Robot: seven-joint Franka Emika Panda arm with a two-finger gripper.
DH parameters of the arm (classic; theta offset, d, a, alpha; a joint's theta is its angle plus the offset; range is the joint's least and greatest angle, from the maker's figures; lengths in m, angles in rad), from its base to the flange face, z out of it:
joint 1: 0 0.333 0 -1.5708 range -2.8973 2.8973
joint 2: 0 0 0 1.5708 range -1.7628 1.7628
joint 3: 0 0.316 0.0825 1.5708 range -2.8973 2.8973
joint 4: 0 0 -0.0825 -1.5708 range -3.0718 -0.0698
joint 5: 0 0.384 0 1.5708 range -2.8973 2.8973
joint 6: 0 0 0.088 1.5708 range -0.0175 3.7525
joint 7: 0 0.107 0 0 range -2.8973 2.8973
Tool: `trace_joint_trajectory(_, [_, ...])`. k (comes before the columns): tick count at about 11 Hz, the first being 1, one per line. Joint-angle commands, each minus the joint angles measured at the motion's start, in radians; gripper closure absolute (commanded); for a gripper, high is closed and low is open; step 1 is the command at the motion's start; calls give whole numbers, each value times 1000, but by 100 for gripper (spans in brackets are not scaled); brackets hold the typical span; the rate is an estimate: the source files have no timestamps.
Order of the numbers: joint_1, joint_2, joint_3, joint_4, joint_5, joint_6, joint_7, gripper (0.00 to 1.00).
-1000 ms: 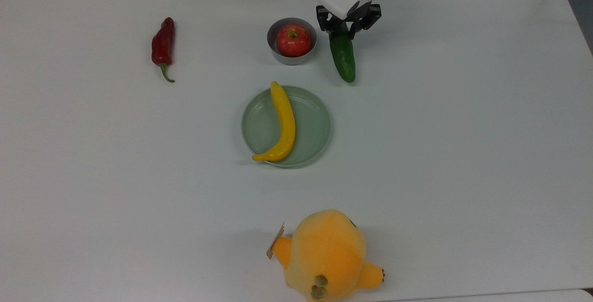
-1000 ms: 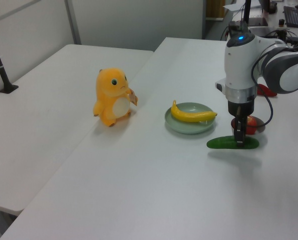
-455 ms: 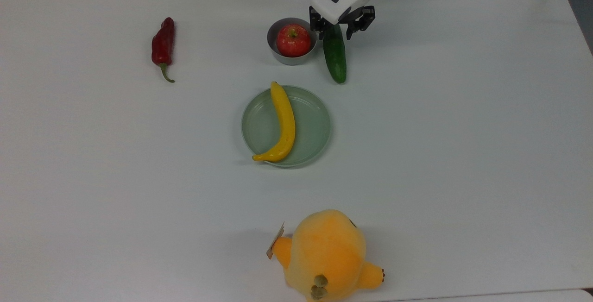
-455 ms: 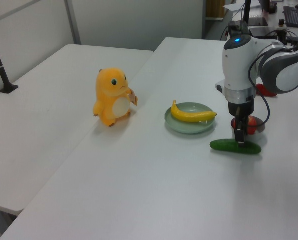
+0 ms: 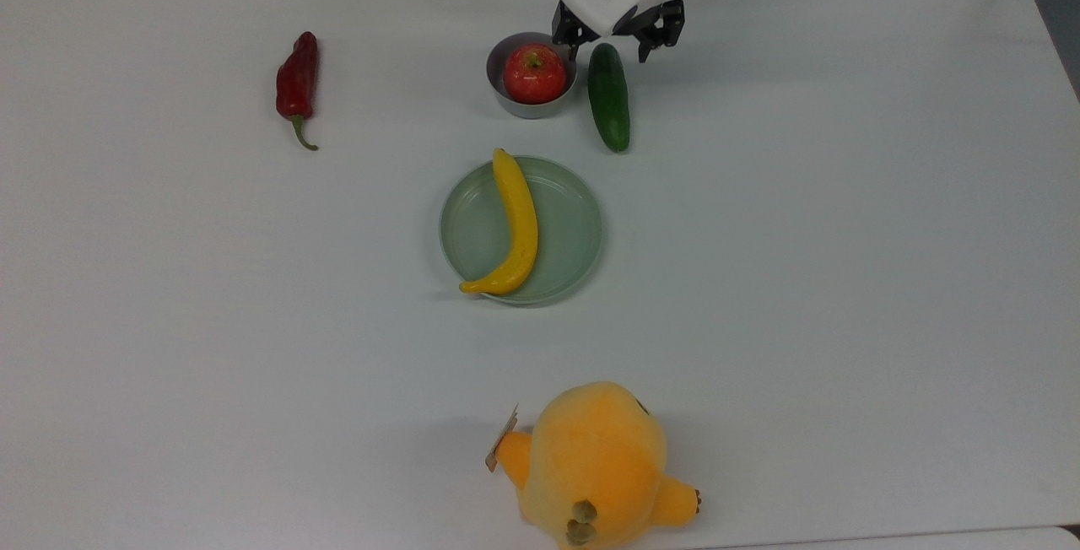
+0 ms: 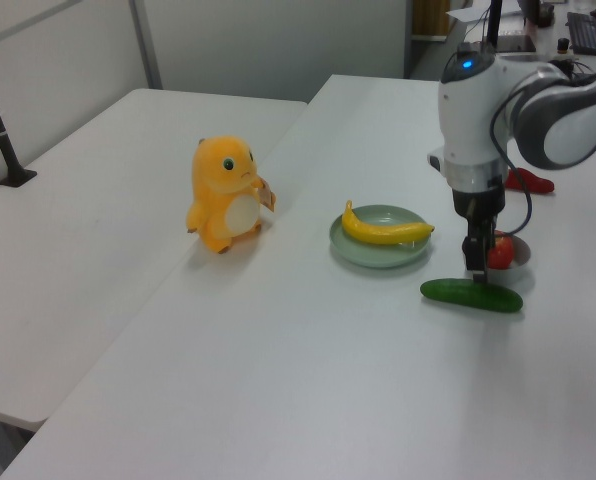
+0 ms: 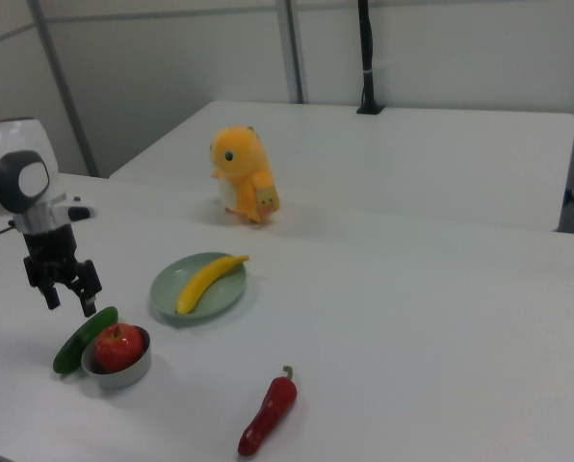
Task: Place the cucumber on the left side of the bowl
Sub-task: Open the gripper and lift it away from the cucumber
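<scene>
Cucumber (image 5: pixel 609 96) lies flat on the bench (image 5: pixel 844 238), just beside the bowl (image 5: pixel 516 103) on the top view's right; we see our end effector (image 5: pixel 618 37) above its far end, fingers apart, holding nothing.

We count one cucumber (image 5: pixel 609 97), one bowl (image 5: pixel 531 74) and one apple (image 5: pixel 534 72). We see one banana (image 5: pixel 516 225) and one plate (image 5: pixel 569 238). We also count one chili (image 5: pixel 297 83), one plush toy (image 5: pixel 599 466) and one gripper (image 5: pixel 615 37). Two tables (image 6: pixel 98 230) stand side by side.
</scene>
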Motion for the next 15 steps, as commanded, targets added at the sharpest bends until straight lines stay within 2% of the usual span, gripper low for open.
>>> trace_joint_trajectory(1, [6, -12, -19, 124, -16, -142, 25, 0])
trace_joint_trajectory(4, [9, -23, -84, 278, -4, -262, 25, 0])
trace_joint_trajectory(7, [23, -47, -186, 373, 2, -311, 21, 0])
trace_joint_trajectory(10, [32, -70, -284, 464, 45, -378, -23, 0])
trace_joint_trajectory(14, [37, -115, -426, 472, 96, -382, -192, 0])
trace_joint_trajectory(15, [37, -119, -456, 466, 107, -374, -276, 0])
